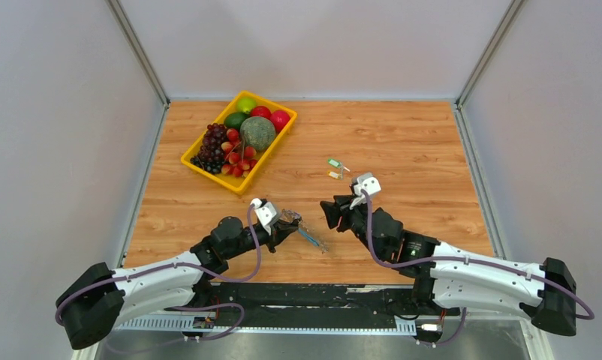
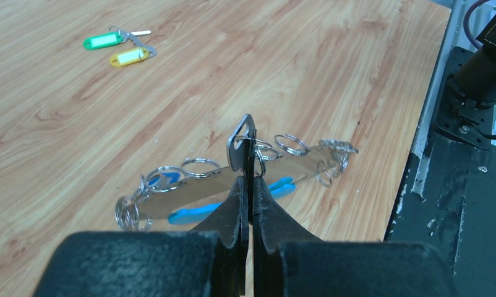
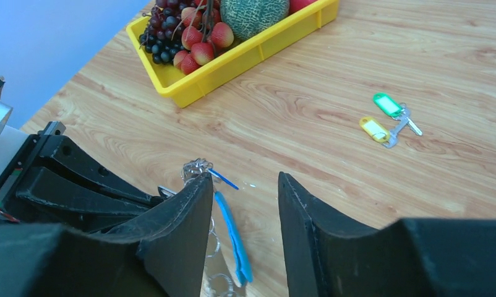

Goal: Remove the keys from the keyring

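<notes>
The keyring is a silvery loop carrying several small rings and light-blue strips. It lies low over the wood near the table's front middle. My left gripper is shut on a thin dark key that stands up from the loop's middle, also seen from above. To the right of the keyring, my right gripper is open with nothing between its fingers. A blue strip hangs just inside its left finger. Two loose keys, one with a green head and one with an orange-yellow head, lie on the table beyond.
A yellow tray of fruit with grapes, a melon and apples stands at the back left. The table's front edge and the black base rail run in front of the grippers. White walls close in the sides.
</notes>
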Controlling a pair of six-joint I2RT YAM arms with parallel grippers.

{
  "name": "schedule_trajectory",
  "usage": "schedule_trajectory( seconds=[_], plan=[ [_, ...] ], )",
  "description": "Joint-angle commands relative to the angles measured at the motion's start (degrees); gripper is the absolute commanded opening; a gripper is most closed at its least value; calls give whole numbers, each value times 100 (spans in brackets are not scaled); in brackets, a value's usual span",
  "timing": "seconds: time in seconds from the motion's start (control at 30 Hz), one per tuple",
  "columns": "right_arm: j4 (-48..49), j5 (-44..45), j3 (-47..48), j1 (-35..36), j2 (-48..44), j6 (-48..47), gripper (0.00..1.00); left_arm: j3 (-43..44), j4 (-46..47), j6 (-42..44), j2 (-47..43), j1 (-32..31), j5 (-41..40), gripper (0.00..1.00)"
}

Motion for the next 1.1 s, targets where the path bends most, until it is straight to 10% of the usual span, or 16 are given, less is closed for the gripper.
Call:
schedule_trajectory(
  seconds=[0.0, 1.07],
  plan=[
    [-22, 285, -244, -49, -452, 110, 47, 293, -143, 16, -41, 1, 110, 0],
    [-467, -198, -833, -69, -2215, -512, 57, 3772, -5669, 525, 341, -1757, -2381, 0]
  ],
)
